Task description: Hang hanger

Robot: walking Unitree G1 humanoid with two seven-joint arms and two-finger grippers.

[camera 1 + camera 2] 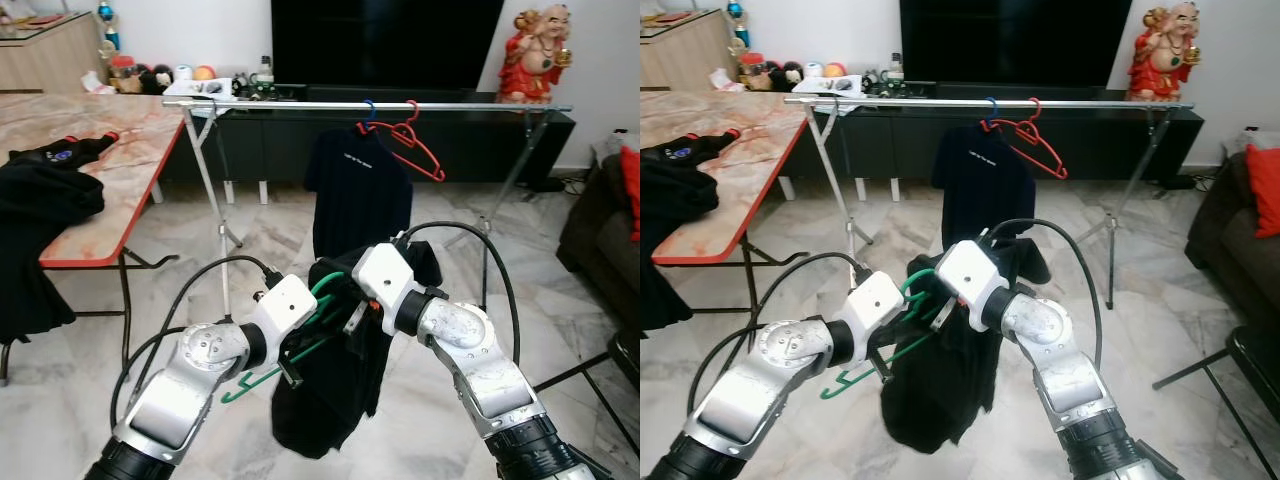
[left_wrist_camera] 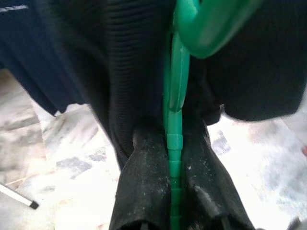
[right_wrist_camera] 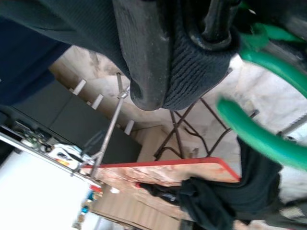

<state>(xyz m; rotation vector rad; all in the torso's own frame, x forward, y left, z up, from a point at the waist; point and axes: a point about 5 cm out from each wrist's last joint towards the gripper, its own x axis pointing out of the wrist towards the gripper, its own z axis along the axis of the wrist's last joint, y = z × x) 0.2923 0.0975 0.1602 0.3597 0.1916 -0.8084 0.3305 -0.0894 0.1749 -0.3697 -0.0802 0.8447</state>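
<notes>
Rack (image 1: 300,104) ahead; left end effector grips green hanger (image 1: 318,300), right grips black shirt (image 1: 330,400).

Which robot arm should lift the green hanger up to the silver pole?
Probably the left. The right gripper is clamped on the black shirt, though nearer the silver metal rail. The left gripper is clamped on the green plastic hanger.

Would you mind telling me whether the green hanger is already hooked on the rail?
No, the green hanger sits between both end effectors, well below the rail.
</notes>
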